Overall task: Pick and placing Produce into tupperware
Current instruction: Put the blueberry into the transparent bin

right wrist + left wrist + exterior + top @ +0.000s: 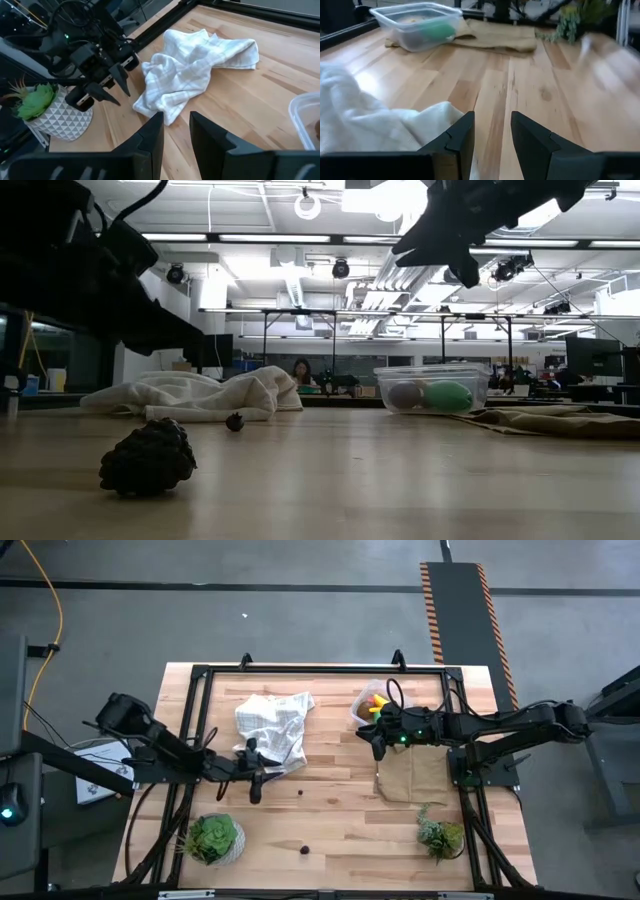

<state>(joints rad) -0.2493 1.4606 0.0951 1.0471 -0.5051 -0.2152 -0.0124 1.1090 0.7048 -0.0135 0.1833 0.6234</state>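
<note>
The clear tupperware (372, 706) stands at the table's far right. It holds a yellow banana (378, 700), a green oval (447, 396) and a brown ball (405, 394). A dark berry (305, 849) lies near the front edge, large in the low view (147, 460). A smaller berry (301, 792) lies mid-table. My left gripper (256, 792) hovers low beside the white checked cloth (272, 725), open with nothing between its fingers (492, 137). My right gripper (378, 750) hangs open and empty (175, 137), just on the near side of the tupperware.
A flat brown cloth (412, 776) lies under and on the near side of my right gripper. Potted plants stand at the front left (213, 838) and front right (440, 836). A black frame (320, 668) runs around the tabletop. Bare wood lies between the two berries.
</note>
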